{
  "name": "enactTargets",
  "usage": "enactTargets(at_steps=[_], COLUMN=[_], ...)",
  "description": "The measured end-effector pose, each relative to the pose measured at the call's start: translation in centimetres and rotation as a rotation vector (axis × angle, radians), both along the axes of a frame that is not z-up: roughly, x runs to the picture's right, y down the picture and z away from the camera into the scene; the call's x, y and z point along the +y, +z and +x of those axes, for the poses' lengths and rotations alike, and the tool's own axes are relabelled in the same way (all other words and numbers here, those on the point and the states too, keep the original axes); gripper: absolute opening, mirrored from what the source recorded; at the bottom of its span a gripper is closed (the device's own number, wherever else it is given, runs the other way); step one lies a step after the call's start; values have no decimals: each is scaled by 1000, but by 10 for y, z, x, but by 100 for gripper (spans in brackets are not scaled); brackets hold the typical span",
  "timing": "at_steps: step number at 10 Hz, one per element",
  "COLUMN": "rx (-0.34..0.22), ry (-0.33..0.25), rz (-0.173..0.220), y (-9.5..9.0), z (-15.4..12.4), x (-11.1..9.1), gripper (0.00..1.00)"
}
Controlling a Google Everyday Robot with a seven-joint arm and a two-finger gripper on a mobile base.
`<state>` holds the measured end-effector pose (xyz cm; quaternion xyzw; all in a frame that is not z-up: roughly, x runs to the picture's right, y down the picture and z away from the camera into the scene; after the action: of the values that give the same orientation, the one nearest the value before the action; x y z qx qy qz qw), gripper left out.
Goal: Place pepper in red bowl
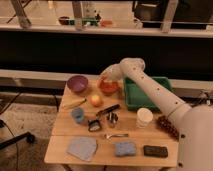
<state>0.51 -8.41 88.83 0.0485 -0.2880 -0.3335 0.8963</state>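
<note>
The pepper cannot be picked out on its own: there is an orange-red mass where the gripper (107, 76) meets the red bowl (109, 88), and the pepper may be either in the tool or already in the bowl. The gripper hangs just over the bowl's back rim, at the far side of the wooden table (64, 156), with the white arm (155, 95) reaching in from the right. Whether the tool is clamped on something or parted, I cannot tell.

The main risk, as I judge it, is a release off-centre. The gripper sits toward the rim, so a dropped pepper could strike the edge and roll out, or fall into the green bin (131, 98), which stands just beside the bowl on the right. A low descent could also tip or push the bowl.

The purple bowl (77, 83) is near on the left and could be mistaken for the target. A round orange fruit (96, 100) lies just in front of the red bowl. A white cup (144, 117) stands under the arm, where the forearm could knock it as it pulls away
</note>
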Motion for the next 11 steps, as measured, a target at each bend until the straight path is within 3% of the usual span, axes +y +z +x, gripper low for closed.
enactTargets(at_steps=[5, 11], rx=[-8, 17], ry=[72, 83], rz=[-49, -76], y=[13, 30], z=[12, 20], x=[-1, 6], gripper=[18, 18])
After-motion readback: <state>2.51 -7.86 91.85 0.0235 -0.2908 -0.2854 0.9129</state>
